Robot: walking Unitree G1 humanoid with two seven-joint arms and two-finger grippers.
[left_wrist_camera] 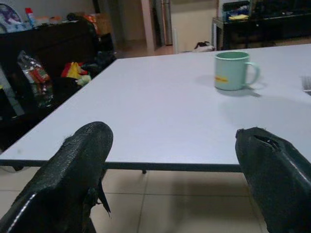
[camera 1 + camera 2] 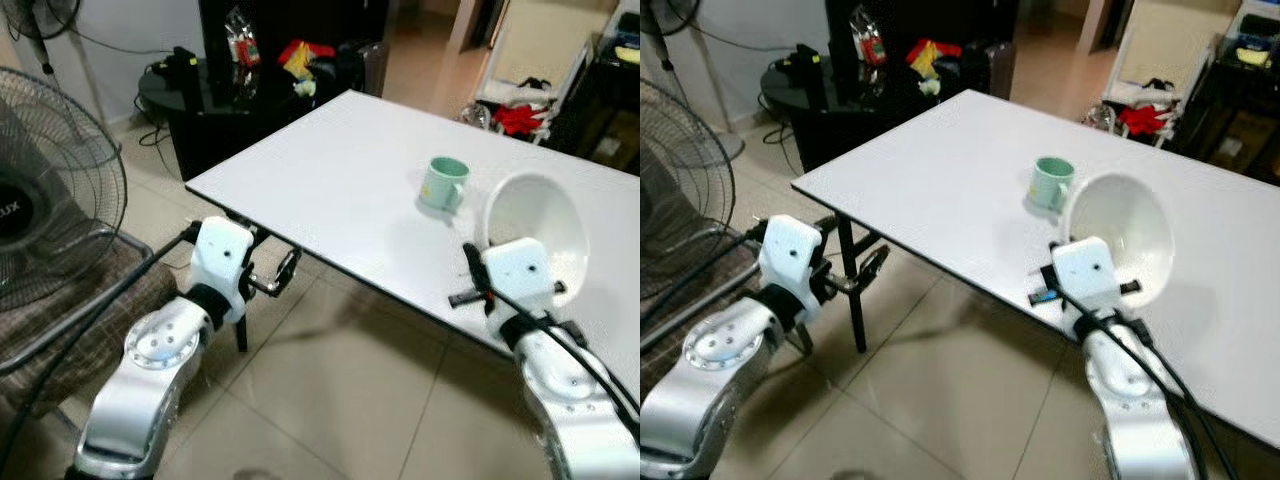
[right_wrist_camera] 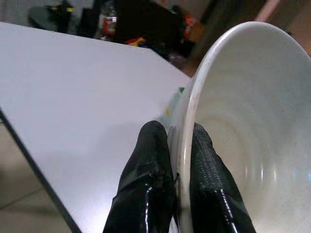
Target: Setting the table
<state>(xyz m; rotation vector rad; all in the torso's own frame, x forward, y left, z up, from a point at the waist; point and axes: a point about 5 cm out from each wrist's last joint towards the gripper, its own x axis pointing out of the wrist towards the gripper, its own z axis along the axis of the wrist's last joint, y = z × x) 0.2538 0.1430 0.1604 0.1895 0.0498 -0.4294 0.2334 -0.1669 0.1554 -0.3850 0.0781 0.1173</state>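
The right end effector (image 3: 177,170) pinches the rim of a white bowl (image 2: 535,228), one black finger on the outside of the wall and the other on the inside, the two pressed close with the rim between them. The bowl is tipped up on its side, its open mouth facing back towards the robot, and it is held over the near part of the white table (image 2: 330,180); whether its lower edge touches the tabletop cannot be told. Just beyond the bowl and slightly to the robot's left stands a pale green mug (image 2: 443,184), upright on the table with its handle turned towards the bowl, near it but apart from it. The left end effector (image 1: 175,174) is spread wide with nothing between its fingers; it hangs off the table's near-left edge, higher than the tabletop and over the tiled floor (image 2: 330,400), pointing across the table towards the mug. Beside the left arm is a standing fan (image 2: 50,190) next to a brown cushioned seat (image 2: 95,315). Past the table's far corner sits a dark cabinet (image 2: 260,90) with coloured packets and clutter on it.
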